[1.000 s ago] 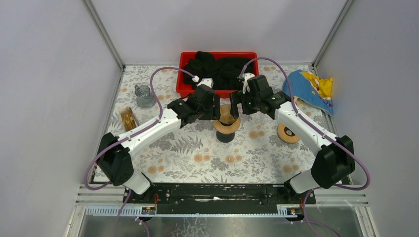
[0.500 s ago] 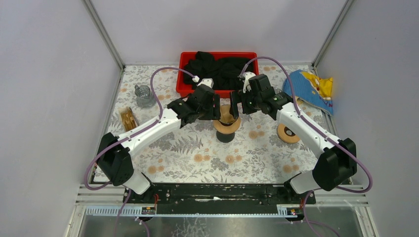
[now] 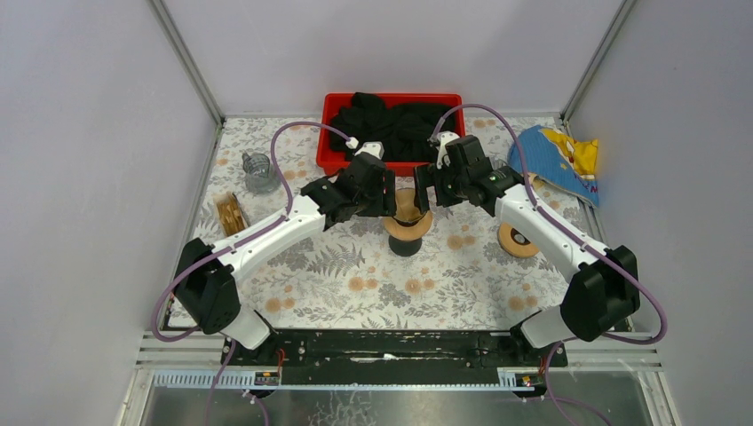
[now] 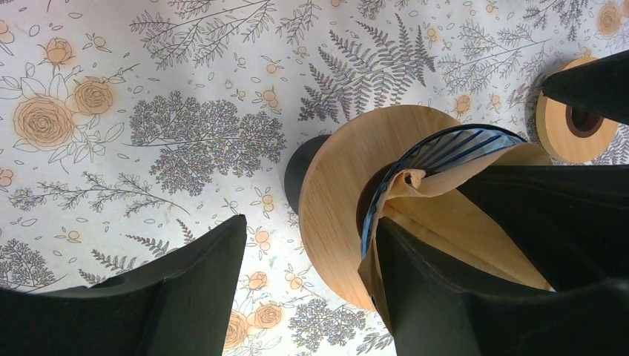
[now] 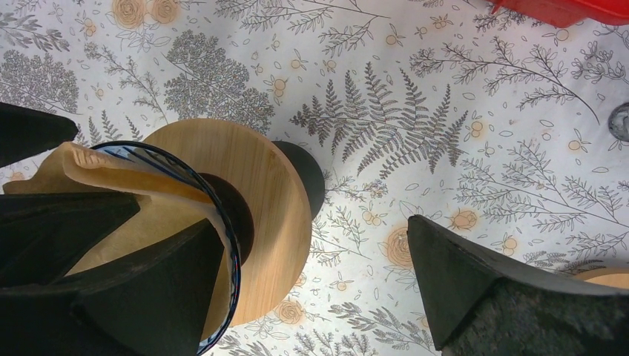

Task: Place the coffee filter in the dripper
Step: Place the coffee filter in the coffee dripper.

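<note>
Roughly midway across the flowered table (image 3: 337, 266), short of the red tray (image 3: 330, 111) at its far edge, the left gripper (image 3: 387, 201) and right gripper (image 3: 423, 188) face each other. Both stand open, gripping nothing, each with one finger inside the dripper (image 4: 334, 170) and the other outside. The brown coffee filter (image 4: 475, 237) sits in the dripper's cone, its edge poking above the rim.

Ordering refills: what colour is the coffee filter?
Tan brown; the coffee filter shows best in the left wrist view.
</note>
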Controlling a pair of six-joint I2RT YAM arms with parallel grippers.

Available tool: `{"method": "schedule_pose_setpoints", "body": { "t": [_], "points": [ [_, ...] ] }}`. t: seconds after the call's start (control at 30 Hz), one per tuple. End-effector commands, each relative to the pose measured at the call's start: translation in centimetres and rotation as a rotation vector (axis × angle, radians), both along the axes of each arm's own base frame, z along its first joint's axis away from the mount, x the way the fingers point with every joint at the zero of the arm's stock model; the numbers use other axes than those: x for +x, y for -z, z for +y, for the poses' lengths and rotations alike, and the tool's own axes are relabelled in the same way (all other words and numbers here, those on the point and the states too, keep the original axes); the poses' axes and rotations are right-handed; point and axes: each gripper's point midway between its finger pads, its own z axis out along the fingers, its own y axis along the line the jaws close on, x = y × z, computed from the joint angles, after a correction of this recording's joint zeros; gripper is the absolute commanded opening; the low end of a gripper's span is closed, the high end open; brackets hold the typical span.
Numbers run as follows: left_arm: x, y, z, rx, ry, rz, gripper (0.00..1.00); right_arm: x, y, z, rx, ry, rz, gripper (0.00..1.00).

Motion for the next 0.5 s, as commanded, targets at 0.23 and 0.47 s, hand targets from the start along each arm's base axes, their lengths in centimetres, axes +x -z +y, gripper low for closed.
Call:
{"method": "schedule_pose_setpoints", "body": {
  "t": [0.23,0.47],
  "points": [
    [0.1,-1.4,-0.9,-0.062,0.025,-0.032,0.72,0.5,0.0,-0.4,-0.015,0.006,-0.024,0.99],
    [0.6,-3.3,-1.8,-0.137,0.054,-0.065,0.76,0.3,0.0,-0.4,-0.016,-0.003,-0.025,0.99]
  ]
}}
